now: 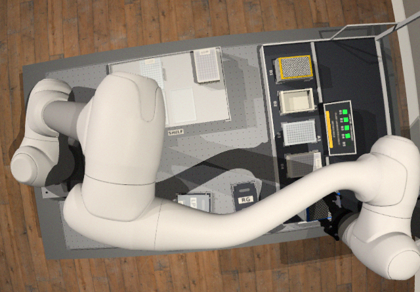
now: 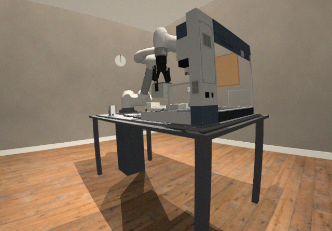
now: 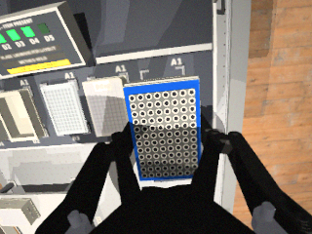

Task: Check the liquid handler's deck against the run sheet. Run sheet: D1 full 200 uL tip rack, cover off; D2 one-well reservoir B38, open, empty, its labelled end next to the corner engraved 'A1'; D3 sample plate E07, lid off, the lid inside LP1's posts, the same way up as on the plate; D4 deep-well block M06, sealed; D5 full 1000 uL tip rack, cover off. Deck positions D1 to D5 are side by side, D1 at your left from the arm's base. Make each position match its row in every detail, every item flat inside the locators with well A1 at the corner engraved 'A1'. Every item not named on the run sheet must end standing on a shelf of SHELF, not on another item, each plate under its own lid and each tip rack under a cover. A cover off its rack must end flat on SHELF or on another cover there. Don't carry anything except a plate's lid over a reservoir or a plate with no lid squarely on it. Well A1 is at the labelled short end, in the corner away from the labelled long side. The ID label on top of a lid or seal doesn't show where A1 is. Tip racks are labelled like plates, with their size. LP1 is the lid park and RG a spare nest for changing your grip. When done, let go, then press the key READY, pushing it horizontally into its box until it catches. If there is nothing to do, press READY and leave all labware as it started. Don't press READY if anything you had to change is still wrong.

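My gripper (image 3: 165, 121) is shut on a blue-rimmed tip rack (image 3: 165, 132) with no cover, its holes filled with tips. It holds the rack in the air above the D5 nest (image 3: 161, 74) at the right end of the deck, a little turned against the nest's corner marks. In the side view the gripper (image 2: 161, 74) and rack (image 2: 161, 87) hang well above the deck. From above, the rack (image 1: 319, 210) is mostly hidden under the arm. On the deck stand a yellow-rimmed tip rack (image 1: 294, 67) in D1, an open cream reservoir (image 1: 296, 101) in D2, a lidless plate (image 1: 298, 132) in D3 and a sealed block (image 1: 302, 164) in D4.
SHELF (image 1: 183, 85) carries a well plate (image 1: 206, 65), a second item (image 1: 152, 69) partly hidden by the arm, and a flat pale cover (image 1: 182, 105). LP1 (image 1: 193, 201) and RG (image 1: 245, 196) lie at the near side. The status panel (image 1: 339, 127) and the handler's frame (image 2: 201, 70) stand behind the deck.
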Controlling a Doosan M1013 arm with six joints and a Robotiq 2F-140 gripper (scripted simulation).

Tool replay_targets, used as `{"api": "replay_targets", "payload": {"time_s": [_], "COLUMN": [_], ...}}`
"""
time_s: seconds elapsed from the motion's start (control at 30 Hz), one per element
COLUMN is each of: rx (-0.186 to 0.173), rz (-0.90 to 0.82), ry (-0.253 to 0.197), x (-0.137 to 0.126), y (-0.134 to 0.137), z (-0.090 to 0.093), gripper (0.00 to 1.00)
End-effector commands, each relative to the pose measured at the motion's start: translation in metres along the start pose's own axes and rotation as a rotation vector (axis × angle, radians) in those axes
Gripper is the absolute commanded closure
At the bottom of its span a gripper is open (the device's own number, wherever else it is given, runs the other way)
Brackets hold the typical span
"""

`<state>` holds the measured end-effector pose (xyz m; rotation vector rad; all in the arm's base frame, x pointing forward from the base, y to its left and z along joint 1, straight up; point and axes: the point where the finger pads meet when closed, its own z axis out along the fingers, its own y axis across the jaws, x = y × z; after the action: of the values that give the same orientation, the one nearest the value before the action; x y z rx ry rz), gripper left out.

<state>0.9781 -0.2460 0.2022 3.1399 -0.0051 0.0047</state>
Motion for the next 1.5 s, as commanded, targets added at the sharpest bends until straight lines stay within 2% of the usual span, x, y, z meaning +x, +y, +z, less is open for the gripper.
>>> {"api": "replay_targets", "payload": {"time_s": [0.0, 1.47], "rx": [0.000, 0.000], "rz": [0.000, 0.000], "ry": [0.002, 0.002], "x": [0.000, 0.000], "y": [0.000, 0.000], "z": [-0.006, -0.069], "gripper": [0.90, 0.90]}}
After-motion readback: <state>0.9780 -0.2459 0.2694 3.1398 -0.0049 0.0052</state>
